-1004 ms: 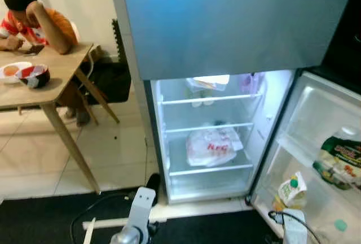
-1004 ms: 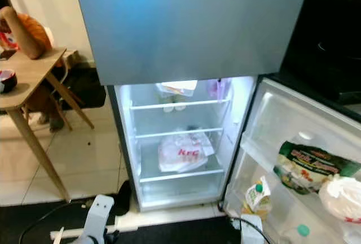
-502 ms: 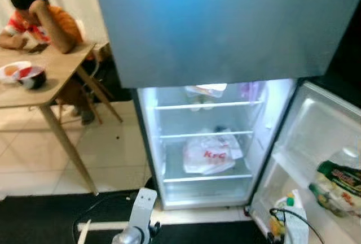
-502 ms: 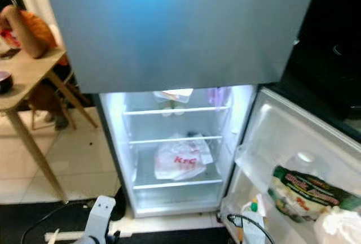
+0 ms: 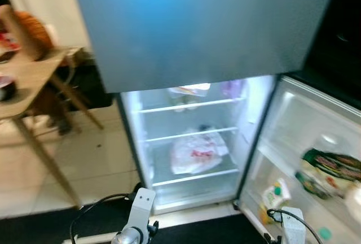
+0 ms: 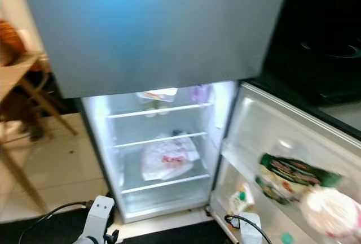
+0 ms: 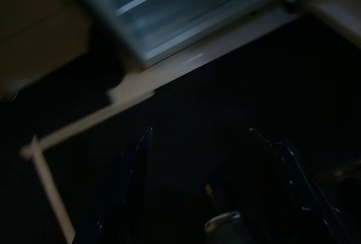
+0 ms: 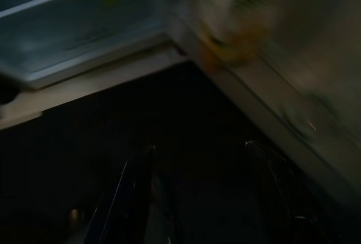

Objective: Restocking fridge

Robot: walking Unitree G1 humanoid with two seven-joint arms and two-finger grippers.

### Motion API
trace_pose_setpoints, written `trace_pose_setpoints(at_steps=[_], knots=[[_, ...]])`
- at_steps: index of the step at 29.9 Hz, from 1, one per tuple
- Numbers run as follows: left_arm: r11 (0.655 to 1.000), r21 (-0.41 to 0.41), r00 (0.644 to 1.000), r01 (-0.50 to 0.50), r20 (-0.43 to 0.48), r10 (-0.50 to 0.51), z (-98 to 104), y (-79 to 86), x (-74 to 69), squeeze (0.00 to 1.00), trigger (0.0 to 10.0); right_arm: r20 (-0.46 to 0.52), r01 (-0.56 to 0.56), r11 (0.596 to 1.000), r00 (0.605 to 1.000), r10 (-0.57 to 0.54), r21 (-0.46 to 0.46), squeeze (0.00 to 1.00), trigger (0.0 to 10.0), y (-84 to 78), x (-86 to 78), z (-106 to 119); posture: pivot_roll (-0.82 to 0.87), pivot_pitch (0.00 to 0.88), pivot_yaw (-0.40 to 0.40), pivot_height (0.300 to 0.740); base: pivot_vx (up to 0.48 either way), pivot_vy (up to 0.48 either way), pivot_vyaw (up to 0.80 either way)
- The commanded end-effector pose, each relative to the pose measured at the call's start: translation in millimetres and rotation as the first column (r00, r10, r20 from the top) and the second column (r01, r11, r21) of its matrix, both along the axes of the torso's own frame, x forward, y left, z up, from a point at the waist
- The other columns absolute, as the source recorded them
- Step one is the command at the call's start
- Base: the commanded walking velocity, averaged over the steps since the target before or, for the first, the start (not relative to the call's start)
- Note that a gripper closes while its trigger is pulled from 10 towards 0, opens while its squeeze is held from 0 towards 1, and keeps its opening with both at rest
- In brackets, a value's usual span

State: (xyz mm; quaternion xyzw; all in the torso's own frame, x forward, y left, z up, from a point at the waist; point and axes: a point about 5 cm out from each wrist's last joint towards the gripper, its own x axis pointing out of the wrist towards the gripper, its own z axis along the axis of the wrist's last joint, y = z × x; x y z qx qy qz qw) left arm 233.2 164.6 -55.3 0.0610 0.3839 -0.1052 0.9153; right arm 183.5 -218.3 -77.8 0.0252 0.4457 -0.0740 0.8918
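Observation:
The fridge (image 5: 192,136) stands before me with its lower compartment lit and its door (image 5: 304,153) swung open to the right. A white bag with red print (image 5: 197,152) lies on the lowest shelf, and small items sit on the top shelf (image 5: 189,90). The door racks hold a green packet (image 5: 330,168) and a small carton (image 5: 272,194). Both arms hang low over the dark mat. My left gripper (image 7: 200,131) is open with nothing in it. My right gripper (image 8: 198,146), near the door's bottom corner, is also open and holds nothing.
The grey freezer door (image 5: 197,24) is shut above. A wooden table (image 5: 28,80) with a bowl (image 5: 4,86) stands on the left, and a person (image 5: 28,26) sits at it. A black mat (image 5: 101,221), a cable and a white strip (image 7: 51,193) lie before the fridge.
The whole picture has slid left and blurred, so the camera has turned right; the table and the person now sit at the left edge. Both arms still hang low.

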Motion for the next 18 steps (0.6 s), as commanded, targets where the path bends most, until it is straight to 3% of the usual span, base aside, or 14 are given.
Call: trace_pose_setpoints(at_steps=[1, 18], knots=[[1.000, 0.021, 1.000, 0.014, 0.000, -0.014, -0.1, 1.8, 0.0, 0.00, 10.0, -0.003, 0.012, 1.000, 1.000, -0.012, 0.002, 0.00, 10.0, -1.6, -2.2, -0.8, -0.09, 0.001, 0.021, 0.740, 0.000, 0.000, -0.80], [1.000, 0.008, 0.999, 0.025, 0.023, -0.026, 2.8, -0.6, 3.9, 0.00, 10.0, 0.007, 0.035, 0.999, 0.999, -0.035, -0.002, 0.00, 10.0, -3.3, -2.4, -0.4, -0.09, 0.000, 0.026, 0.740, 0.000, 0.000, -0.80]])
